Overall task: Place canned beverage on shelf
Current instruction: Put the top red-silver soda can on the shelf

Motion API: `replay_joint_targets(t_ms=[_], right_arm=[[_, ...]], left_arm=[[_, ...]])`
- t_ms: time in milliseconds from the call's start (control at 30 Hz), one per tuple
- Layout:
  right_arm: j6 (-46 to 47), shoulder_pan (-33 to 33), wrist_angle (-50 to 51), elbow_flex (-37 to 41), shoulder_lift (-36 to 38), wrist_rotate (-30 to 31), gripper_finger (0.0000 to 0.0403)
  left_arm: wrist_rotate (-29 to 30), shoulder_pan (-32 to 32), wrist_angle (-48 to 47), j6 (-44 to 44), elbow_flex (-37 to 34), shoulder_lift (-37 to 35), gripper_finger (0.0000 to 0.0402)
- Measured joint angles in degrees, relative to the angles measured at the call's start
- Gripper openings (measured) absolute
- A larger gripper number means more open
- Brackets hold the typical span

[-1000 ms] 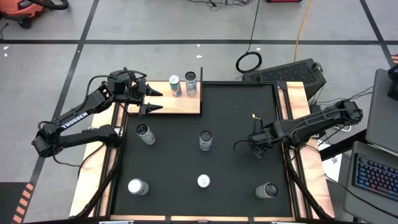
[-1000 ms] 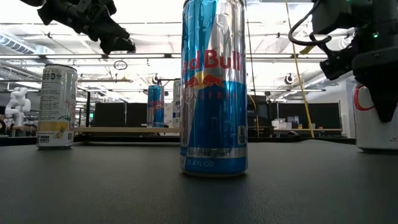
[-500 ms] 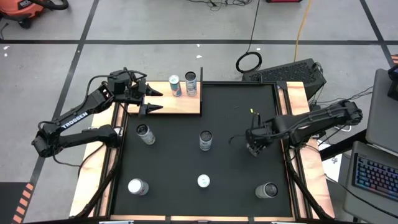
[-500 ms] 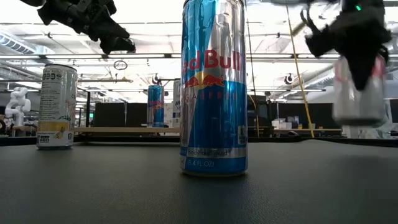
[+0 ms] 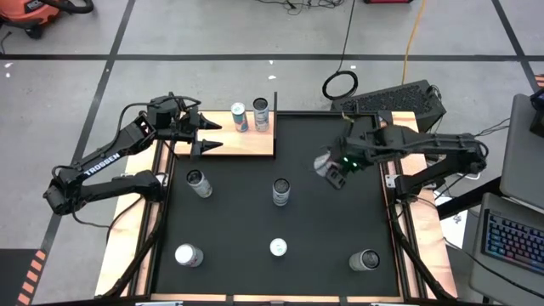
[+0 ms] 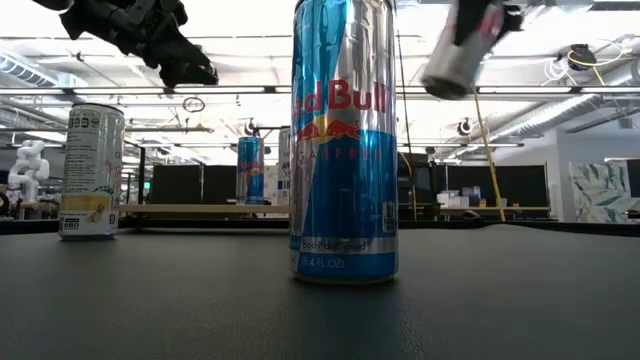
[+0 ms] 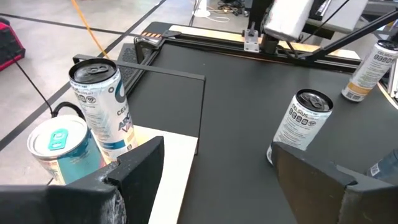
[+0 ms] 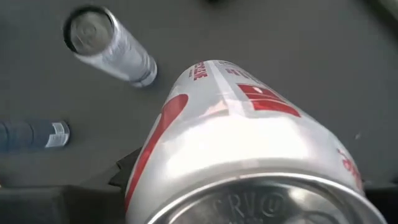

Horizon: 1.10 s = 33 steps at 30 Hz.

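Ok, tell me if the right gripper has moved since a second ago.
Yes. The right gripper, shut on a white can, has lifted it off the black mat and swung toward the shelf.

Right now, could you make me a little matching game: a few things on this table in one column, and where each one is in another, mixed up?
Things:
1. white and red can
2. shelf
3. left gripper
4. can with the blue label

Places:
A. standing near the middle of the black mat
B. open, over the shelf's left end
C. lifted and tilted in the right gripper
D. at the mat's far left corner, carrying two cans

Pairs: 1-C, 2-D, 3-B, 4-A
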<state>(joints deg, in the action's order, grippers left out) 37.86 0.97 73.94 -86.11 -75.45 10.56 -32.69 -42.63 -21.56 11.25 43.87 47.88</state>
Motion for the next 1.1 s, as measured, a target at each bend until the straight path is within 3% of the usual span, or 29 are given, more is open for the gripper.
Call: replay_joint_targets(t_ms=[333,600,833,1100], right_arm=[[-22.1,-7.8,1.5,-23.8,-18.5,0.1,0.0271],[-31.8,-13.3,2.1,-39.0,-31.4,0.0,0.0271],[-37.8,-15.5,-2.6,-44.8,-38.8,-0.3,0.0271],[-40.6,-16.5,-9.5,-45.0,-41.2,-4.9,0.0271]], left_arm=[[0.0,0.0,0.0,0.0,0.0,0.0,0.0299],[0.1,0.0,-0.3,0.0,0.0,0.0,0.0299],[0.2,0.0,-2.0,1.3,0.0,0.0,0.0299],[0.2,0.0,-3.8,1.2,0.0,0.0,0.0299]])
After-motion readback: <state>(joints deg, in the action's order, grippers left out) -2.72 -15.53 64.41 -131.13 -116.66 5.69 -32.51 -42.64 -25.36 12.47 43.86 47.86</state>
